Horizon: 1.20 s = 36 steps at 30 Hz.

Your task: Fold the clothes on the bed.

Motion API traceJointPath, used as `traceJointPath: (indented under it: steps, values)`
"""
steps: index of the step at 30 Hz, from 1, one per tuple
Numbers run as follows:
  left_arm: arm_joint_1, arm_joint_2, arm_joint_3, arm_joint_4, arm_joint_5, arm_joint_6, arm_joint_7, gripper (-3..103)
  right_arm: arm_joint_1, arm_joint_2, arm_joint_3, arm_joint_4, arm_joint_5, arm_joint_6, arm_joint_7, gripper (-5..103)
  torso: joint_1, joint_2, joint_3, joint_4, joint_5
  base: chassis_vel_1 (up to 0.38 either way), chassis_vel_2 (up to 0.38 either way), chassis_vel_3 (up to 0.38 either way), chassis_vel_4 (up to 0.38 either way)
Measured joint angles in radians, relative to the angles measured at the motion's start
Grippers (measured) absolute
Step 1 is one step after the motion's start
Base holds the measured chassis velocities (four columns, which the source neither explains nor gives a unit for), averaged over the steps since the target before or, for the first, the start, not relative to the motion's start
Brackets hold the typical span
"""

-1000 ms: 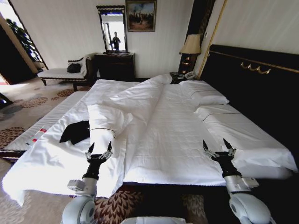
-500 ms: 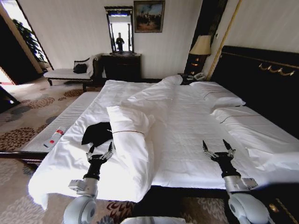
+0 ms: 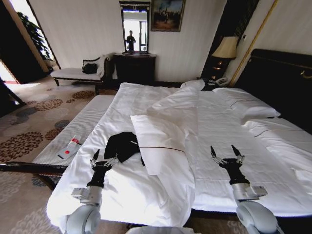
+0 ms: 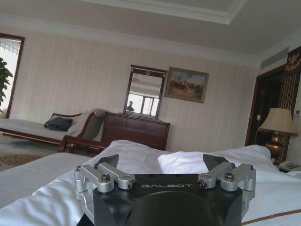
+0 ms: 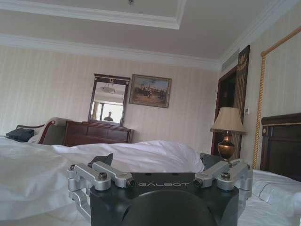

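Observation:
The clothes, a crumpled black T-shirt (image 3: 123, 145), lie on the near left part of the bed (image 3: 219, 129), a large bed with white sheets. A fold of white duvet (image 3: 163, 141) lies against the shirt's right side. My left gripper (image 3: 103, 158) is held level and open just in front of the shirt, not touching it. My right gripper (image 3: 226, 155) stands open over bare sheet, well to the right of the shirt. In the wrist views, the left gripper (image 4: 162, 162) and the right gripper (image 5: 157, 162) both show spread fingers with nothing between them.
A long white-cushioned bench (image 3: 83, 124) runs along the bed's left side, with a red-and-white tube (image 3: 70, 146) on it. A dark headboard (image 3: 278, 73) stands at the right. A dresser with a mirror (image 3: 135, 66), a chaise (image 3: 78, 74) and a lamp (image 3: 225, 48) line the far wall.
The whole picture has shifted to the right, so the camera has moved. The shirt now lies closer to my left gripper. Both grippers keep the same open pose.

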Motion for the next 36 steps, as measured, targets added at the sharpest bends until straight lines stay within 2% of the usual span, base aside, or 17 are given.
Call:
traceJointPath:
  steps: [4, 7, 13, 16, 17, 18, 19, 20, 22, 23, 26, 28, 29, 31, 32, 35, 36]
  values:
    - [0.001, -0.002, 0.001, 0.000, 0.003, -0.003, 0.000, 100, 0.000, -0.002, -0.001, -0.001, 0.006, 0.000, 0.001, 100, -0.001, 0.000, 0.000, -0.0002, -0.0003, -0.021, -0.116, 0.002, 0.072]
    - [0.004, -0.003, -0.002, -0.017, -0.005, -0.001, 0.000, 100, 0.002, -0.012, -0.008, 0.007, 0.053, -0.007, 0.005, 100, 0.000, 0.000, 0.000, 0.0003, -0.0004, -0.001, -0.011, -0.005, 0.021]
    - [0.027, -0.006, -0.014, -0.080, -0.041, 0.020, -0.004, 100, 0.014, -0.021, -0.034, 0.059, 0.161, -0.091, 0.056, 100, 0.001, 0.000, 0.000, 0.0006, -0.0009, 0.004, 0.017, 0.003, -0.006]
    - [0.038, -0.006, -0.023, -0.099, -0.041, 0.024, -0.003, 100, 0.022, -0.036, -0.068, 0.133, 0.345, -0.194, 0.121, 100, 0.001, 0.000, 0.000, 0.0004, -0.0007, 0.000, 0.000, 0.000, 0.000]
    - [0.039, -0.007, -0.025, -0.101, -0.039, 0.026, -0.003, 100, 0.036, -0.048, -0.085, 0.184, 0.498, -0.274, 0.175, 100, 0.000, 0.000, 0.000, -0.0003, -0.0003, 0.000, 0.000, 0.000, 0.000]
    - [0.039, -0.009, -0.025, -0.101, -0.035, 0.026, -0.003, 100, 0.064, -0.064, -0.093, 0.236, 0.642, -0.349, 0.236, 100, 0.000, 0.000, 0.000, 0.0002, -0.0008, 0.000, 0.000, 0.000, 0.000]
    - [0.039, -0.009, -0.025, -0.101, -0.035, 0.026, -0.003, 100, 0.064, -0.064, -0.093, 0.236, 0.642, -0.349, 0.236, 100, 0.000, 0.000, 0.000, 0.0002, -0.0008, 0.000, 0.000, 0.000, 0.000]
    - [0.039, -0.012, -0.023, -0.101, -0.031, 0.027, -0.003, 100, 0.092, -0.077, -0.097, 0.265, 0.760, -0.396, 0.275, 100, 0.000, 0.000, 0.000, 0.0003, -0.0010, 0.000, 0.000, 0.000, 0.000]
    - [0.046, -0.019, -0.022, -0.102, -0.024, 0.027, -0.003, 100, 0.148, -0.107, -0.111, 0.285, 0.934, -0.452, 0.326, 100, 0.000, 0.000, 0.000, 0.0005, -0.0010, 0.000, 0.000, 0.000, 0.000]
    - [0.052, -0.022, -0.025, -0.105, -0.021, 0.027, -0.003, 100, 0.184, -0.126, -0.126, 0.278, 0.988, -0.468, 0.338, 100, 0.001, 0.000, 0.000, 0.0005, -0.0009, 0.000, 0.000, 0.000, 0.000]
    - [0.062, -0.024, -0.037, -0.109, -0.018, 0.027, -0.003, 100, 0.239, -0.149, -0.149, 0.244, 1.049, -0.486, 0.357, 100, 0.001, 0.000, 0.000, 0.0003, -0.0009, 0.000, 0.000, 0.000, 0.000]
    - [0.075, -0.023, -0.057, -0.111, -0.017, 0.026, -0.003, 100, 0.322, -0.169, -0.175, 0.193, 1.142, -0.513, 0.400, 100, 0.001, 0.000, 0.000, 0.0002, -0.0006, 0.000, 0.000, 0.000, 0.000]
    - [0.075, -0.023, -0.057, -0.111, -0.017, 0.026, -0.003, 100, 0.322, -0.169, -0.175, 0.193, 1.142, -0.513, 0.400, 100, 0.001, 0.000, 0.000, 0.0002, -0.0006, 0.000, 0.000, 0.000, 0.000]
    - [0.089, -0.017, -0.079, -0.112, -0.017, 0.025, -0.004, 100, 0.401, -0.186, -0.197, 0.144, 1.250, -0.562, 0.456, 100, 0.001, 0.000, 0.000, 0.0008, -0.0005, 0.000, 0.000, 0.000, 0.000]
    - [0.094, -0.014, -0.089, -0.112, -0.017, 0.025, -0.004, 100, 0.446, -0.193, -0.209, 0.114, 1.302, -0.588, 0.478, 100, 0.001, 0.000, 0.000, 0.0000, -0.0003, 0.000, 0.000, 0.000, 0.000]
    - [0.098, -0.011, -0.098, -0.108, -0.017, 0.025, -0.003, 100, 0.513, -0.199, -0.230, 0.072, 1.355, -0.620, 0.501, 100, 0.001, 0.000, 0.000, 0.0000, -0.0007, 0.000, 0.000, 0.000, 0.000]
    - [0.099, -0.011, -0.102, -0.101, -0.011, 0.025, -0.003, 100, 0.580, -0.200, -0.253, 0.023, 1.393, -0.650, 0.534, 100, 0.001, 0.000, 0.000, 0.0005, -0.0008, 0.000, 0.000, 0.000, 0.000]
